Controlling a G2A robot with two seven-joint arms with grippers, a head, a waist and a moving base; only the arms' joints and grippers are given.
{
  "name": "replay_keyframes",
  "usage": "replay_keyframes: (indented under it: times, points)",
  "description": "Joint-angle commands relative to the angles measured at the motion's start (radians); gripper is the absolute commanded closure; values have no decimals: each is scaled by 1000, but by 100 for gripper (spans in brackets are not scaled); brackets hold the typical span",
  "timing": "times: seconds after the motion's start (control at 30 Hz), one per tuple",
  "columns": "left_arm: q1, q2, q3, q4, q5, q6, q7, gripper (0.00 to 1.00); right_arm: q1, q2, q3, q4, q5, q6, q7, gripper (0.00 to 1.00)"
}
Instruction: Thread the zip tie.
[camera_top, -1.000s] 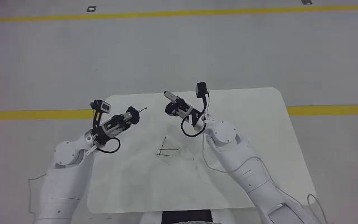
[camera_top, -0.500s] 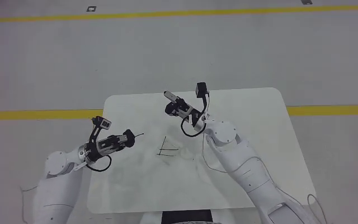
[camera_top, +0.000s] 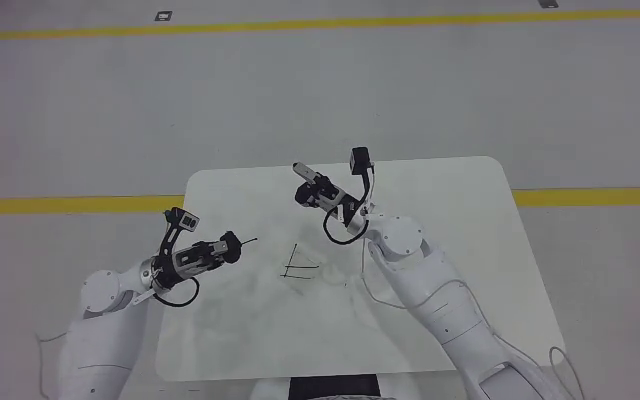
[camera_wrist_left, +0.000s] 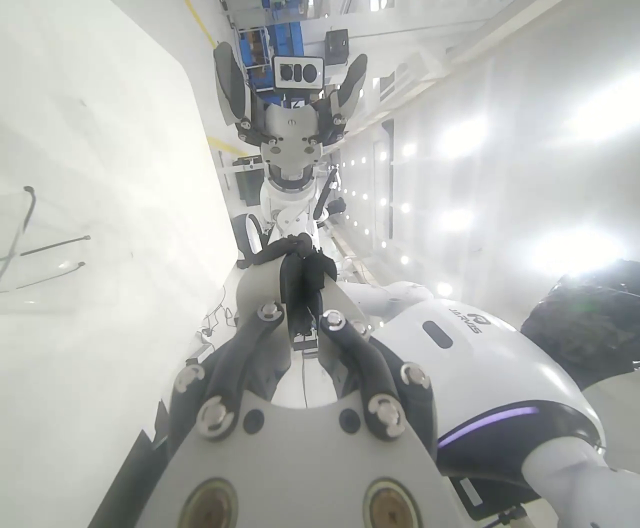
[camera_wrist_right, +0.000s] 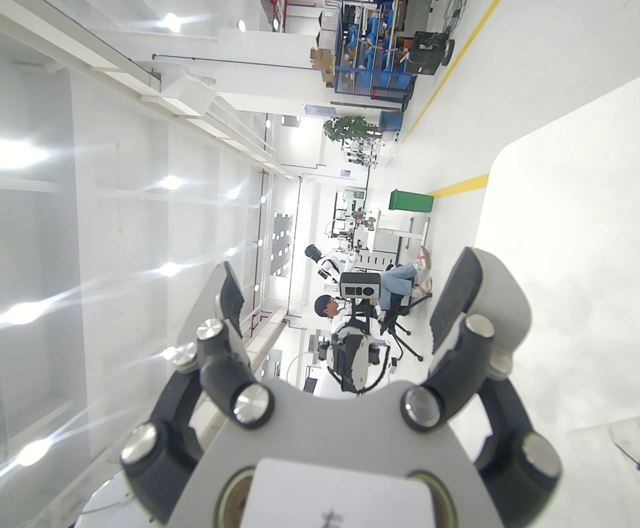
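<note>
My left gripper (camera_top: 230, 247) hovers over the white table's (camera_top: 450, 210) left side. It is shut on a thin black zip tie (camera_top: 248, 240) whose free end sticks out toward the table's middle. In the left wrist view its black fingertips (camera_wrist_left: 300, 270) are pressed together. Several loose black zip ties (camera_top: 299, 266) lie crossed near the table's centre, and the left wrist view shows them (camera_wrist_left: 55, 245) too. My right gripper (camera_top: 303, 179) hangs over the far middle of the table, open and holding nothing; its pads (camera_wrist_right: 457, 285) stand wide apart. From the left wrist, the right gripper (camera_wrist_left: 290, 62) faces my left one.
The table's rounded far corner (camera_wrist_right: 505, 150) and the floor with its yellow line (camera_top: 320, 22) lie beyond the right gripper. A cable (camera_top: 335, 237) loops under the right wrist. Bare tabletop (camera_top: 470, 260) spreads to the right of the ties.
Over the first half second my left arm drew back toward the table's left front with the zip tie in its grip, then stayed still. The right arm has not moved.
</note>
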Motion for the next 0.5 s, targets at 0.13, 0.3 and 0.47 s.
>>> replay_keyframes:
  times: [0.13,0.3,0.47]
  points:
    - [0,0,0,0,0,0,0,100,-10,17,9,-27,-109,121,49,0]
    - [0,0,0,0,0,0,0,100,-16,33,7,-55,-198,230,124,0]
    - [0,0,0,0,0,0,0,100,6,35,-43,-29,-278,318,186,0]
